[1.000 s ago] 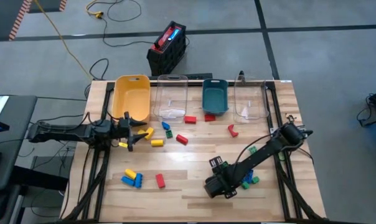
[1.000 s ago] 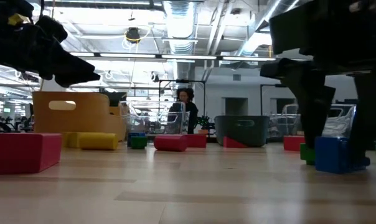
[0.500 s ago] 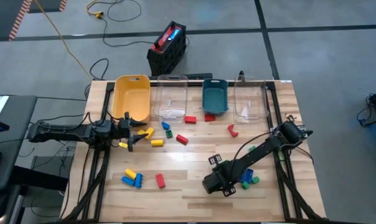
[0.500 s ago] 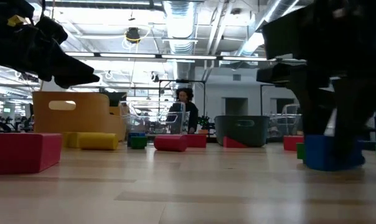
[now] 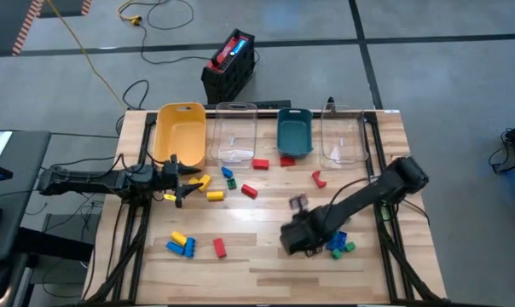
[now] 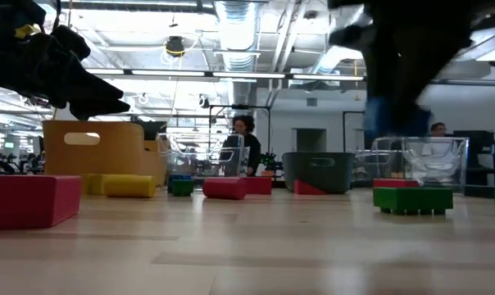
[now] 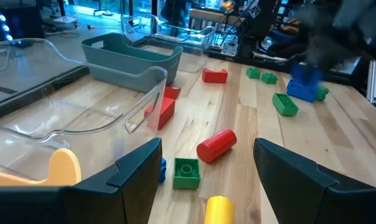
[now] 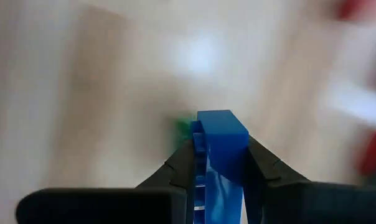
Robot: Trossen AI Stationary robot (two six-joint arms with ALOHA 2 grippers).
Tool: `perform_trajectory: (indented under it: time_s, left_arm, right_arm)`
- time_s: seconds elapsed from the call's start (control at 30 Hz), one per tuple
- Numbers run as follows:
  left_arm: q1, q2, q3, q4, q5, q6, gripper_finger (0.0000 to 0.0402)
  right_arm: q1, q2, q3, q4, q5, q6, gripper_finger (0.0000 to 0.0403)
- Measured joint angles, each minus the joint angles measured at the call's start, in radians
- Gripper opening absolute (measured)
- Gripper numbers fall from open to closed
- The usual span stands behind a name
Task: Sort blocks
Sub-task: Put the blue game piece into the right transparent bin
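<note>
Two grippers work at the table (image 5: 266,263), and the right one is hard to see. From above, the right gripper (image 5: 297,241) is a dark smear over the right half of the table, and in the low view it is only a dark shape at the top. Its own wrist view shows it best: the fingers (image 8: 178,163) are pressed on both sides of a blue block (image 8: 220,149), and everything behind is blurred. A green spot (image 8: 183,129) shows past the block, but I cannot say what it is.

The left gripper (image 5: 183,180) waits at the left side near the yellow bin (image 5: 180,130), with its fingers (image 7: 138,163) wide apart and holding nothing. Past them lie a red cylinder block (image 7: 216,144) and a green studded block (image 7: 187,173). More blocks are scattered on the wood. No label or writing can be read on any bin or block.
</note>
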State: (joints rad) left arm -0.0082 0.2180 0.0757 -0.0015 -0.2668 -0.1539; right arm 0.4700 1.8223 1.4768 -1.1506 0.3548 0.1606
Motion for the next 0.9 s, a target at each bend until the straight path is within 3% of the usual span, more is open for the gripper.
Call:
perform_trajectory:
  time_s: [0.13, 0.27, 0.4, 0.57, 0.67, 0.9]
  left_arm:
    - [0.000, 0.000, 0.000, 0.001, -0.002, 0.000, 0.0248]
    - [0.000, 0.000, 0.000, 0.016, -0.009, 0.002, 0.0248]
    - [0.000, 0.000, 0.000, 0.018, -0.009, 0.003, 0.0248]
    - [0.000, 0.000, 0.000, 0.014, -0.009, 0.001, 0.0248]
    - [0.000, 0.000, 0.000, 0.015, -0.010, 0.003, 0.0248]
    - [0.000, 0.000, 0.000, 0.015, -0.010, 0.007, 0.0248]
  right_arm:
    - [-0.062, -0.137, -0.005, -0.150, 0.168, 0.132, 0.0086]
    - [-0.188, -0.287, -0.063, -0.208, 0.257, 0.294, 0.0086]
    - [-0.342, -0.420, -0.146, -0.200, 0.304, 0.333, 0.0086]
    - [-0.553, -0.544, -0.256, -0.136, 0.297, 0.303, 0.0086]
    - [-0.696, -0.595, -0.332, -0.052, 0.226, 0.249, 0.0086]
    - [-0.950, -0.585, -0.458, 0.067, 0.083, 0.157, 0.0096]
